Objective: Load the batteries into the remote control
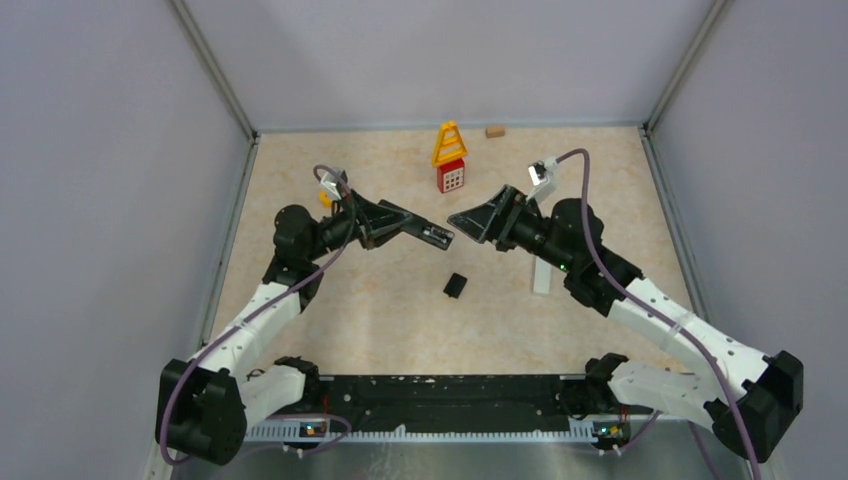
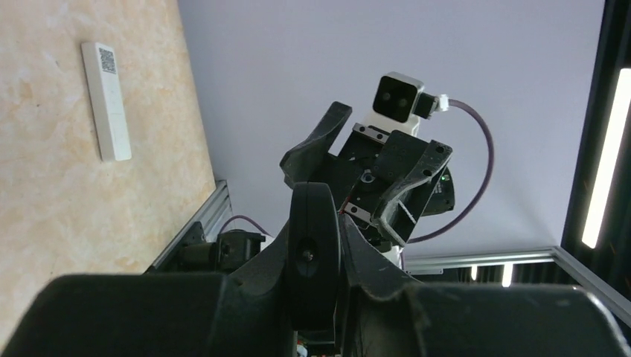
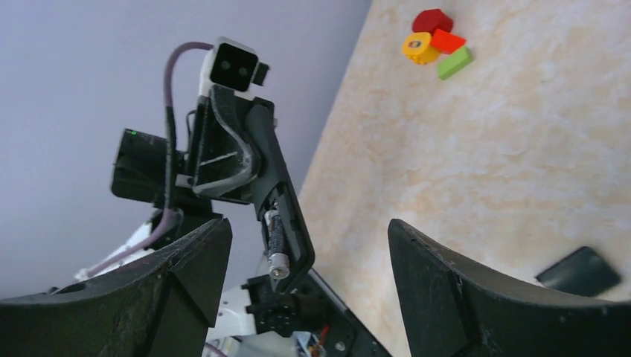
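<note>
Right wrist view: pinching the remote point(image 3: 277, 245) in the left gripper point(image 3: 286, 256), raised left of the small black piece on the table, seemingly presenting it for regrasping. Holding the right gripper point(image 1: 465, 222) spread wide, facing it.

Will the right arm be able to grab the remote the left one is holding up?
Probably yes. The right gripper is open and points at the remote, which the left gripper holds out in mid-air. Nothing shows between them.
</note>
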`<state>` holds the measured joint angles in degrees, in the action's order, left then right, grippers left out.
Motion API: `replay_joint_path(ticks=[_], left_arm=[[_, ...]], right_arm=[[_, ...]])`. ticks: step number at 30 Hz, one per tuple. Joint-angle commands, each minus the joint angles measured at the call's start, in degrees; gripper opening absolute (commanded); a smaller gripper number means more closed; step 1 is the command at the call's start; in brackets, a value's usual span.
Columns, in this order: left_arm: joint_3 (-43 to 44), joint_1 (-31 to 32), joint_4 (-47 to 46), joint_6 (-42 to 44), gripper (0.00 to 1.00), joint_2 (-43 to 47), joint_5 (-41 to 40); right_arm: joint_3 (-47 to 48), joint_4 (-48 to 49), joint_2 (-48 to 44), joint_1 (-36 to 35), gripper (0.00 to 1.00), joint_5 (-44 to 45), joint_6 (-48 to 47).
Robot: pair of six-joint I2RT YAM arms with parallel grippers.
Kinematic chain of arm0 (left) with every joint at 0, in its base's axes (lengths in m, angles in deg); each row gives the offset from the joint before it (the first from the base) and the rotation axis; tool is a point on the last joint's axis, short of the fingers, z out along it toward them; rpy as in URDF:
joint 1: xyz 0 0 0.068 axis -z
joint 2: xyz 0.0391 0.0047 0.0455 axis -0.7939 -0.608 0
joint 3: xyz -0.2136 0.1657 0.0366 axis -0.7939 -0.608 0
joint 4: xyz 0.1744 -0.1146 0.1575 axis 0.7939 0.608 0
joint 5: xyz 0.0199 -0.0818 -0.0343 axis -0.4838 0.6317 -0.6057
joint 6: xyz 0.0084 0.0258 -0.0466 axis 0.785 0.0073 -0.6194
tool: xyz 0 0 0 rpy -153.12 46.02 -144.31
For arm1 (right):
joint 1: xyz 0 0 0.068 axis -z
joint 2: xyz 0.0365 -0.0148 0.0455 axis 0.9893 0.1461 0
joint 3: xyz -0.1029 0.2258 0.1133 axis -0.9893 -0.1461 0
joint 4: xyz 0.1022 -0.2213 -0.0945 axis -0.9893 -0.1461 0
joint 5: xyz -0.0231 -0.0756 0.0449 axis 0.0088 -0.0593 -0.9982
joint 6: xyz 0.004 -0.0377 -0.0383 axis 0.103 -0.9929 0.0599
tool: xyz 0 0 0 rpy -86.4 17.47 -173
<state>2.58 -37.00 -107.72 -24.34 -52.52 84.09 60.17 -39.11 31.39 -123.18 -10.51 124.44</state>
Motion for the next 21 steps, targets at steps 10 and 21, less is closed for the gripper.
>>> replay_joint_path(ticks=[10, 21], left_arm=[[-1.7, -0.8, -14.6, -12.2, 0.00, 1.1, -1.4], [-1.9, -0.8, -17.9, -15.0, 0.00, 0.5, -2.0]], right_arm=[[-5.1, 24.5, -1.5, -0.3, 0.77, -3.9, 14.7], [-7.6, 33.2, -0.3, -0.3, 0.47, -7.3, 15.7]])
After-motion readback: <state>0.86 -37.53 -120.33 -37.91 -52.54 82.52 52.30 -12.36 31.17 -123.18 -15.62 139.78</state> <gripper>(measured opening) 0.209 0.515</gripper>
